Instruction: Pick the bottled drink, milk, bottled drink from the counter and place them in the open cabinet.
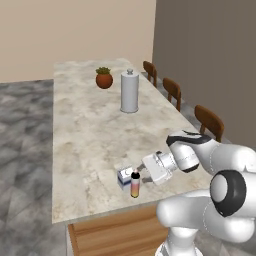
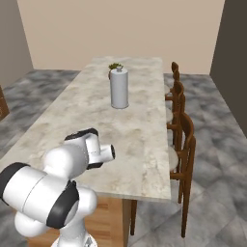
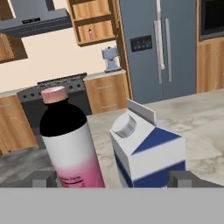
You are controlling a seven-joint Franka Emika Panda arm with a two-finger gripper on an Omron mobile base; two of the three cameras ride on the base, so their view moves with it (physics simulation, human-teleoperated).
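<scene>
Near the front edge of the counter (image 1: 90,135) stand the milk (image 1: 124,177), a white carton with blue panels, and right beside it a bottled drink (image 1: 135,184) that is dark on top and orange-pink below. My gripper (image 1: 144,173) sits level just to their right and points at them. In the hand view the bottled drink (image 3: 72,148) is left and the milk (image 3: 146,151) right, both close up between the fingertips (image 3: 43,178) of my open gripper (image 3: 113,180). Far behind, the open cabinet (image 3: 94,22) holds a small pink bottle (image 3: 90,33) on its shelf.
A tall grey canister (image 1: 129,91) and a potted plant (image 1: 104,78) stand farther along the counter. Wooden chairs (image 1: 209,120) line its right side. Across the room are a grey hood (image 3: 35,22), a stove (image 3: 52,89), a stand mixer (image 3: 111,59) and a fridge (image 3: 162,43).
</scene>
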